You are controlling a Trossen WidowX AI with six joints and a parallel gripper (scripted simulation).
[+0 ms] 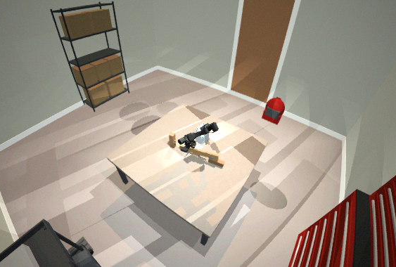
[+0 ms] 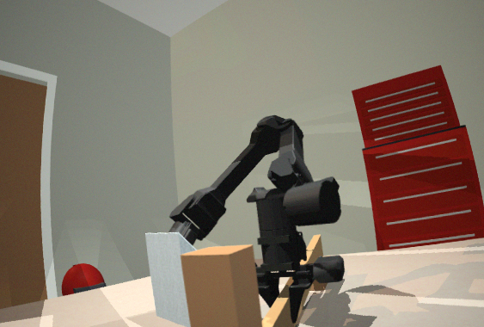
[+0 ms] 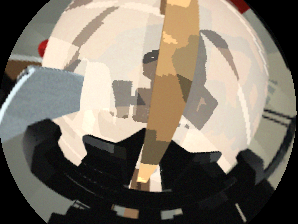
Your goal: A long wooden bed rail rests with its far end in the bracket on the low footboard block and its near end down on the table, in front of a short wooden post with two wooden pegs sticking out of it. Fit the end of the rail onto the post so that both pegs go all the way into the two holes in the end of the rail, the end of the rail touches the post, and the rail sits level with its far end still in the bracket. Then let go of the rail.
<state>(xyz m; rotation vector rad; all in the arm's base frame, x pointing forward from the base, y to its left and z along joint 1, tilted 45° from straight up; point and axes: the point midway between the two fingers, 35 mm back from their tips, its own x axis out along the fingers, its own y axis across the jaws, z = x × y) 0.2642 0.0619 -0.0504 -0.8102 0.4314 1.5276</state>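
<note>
The long wooden rail (image 1: 205,153) (image 2: 278,311) (image 3: 172,75) runs from near the post to the low footboard block (image 1: 220,163), where its far end sits. My gripper (image 1: 185,149) (image 2: 284,306) (image 3: 151,131) is shut on the rail close to its near end, one finger on each side. The short wooden post (image 1: 172,139) (image 2: 218,288) stands upright just beyond the near end, with a small gap between them in the top view. The pegs and the rail's end holes cannot be made out. Whether the near end touches the table cannot be told.
A pale blue-grey block (image 1: 202,138) (image 2: 166,277) (image 3: 50,95) stands by the arm's base, on the side of the rail away from the wide part of the table (image 1: 181,190). The arm (image 1: 198,133) (image 2: 240,165) reaches over the table from there.
</note>
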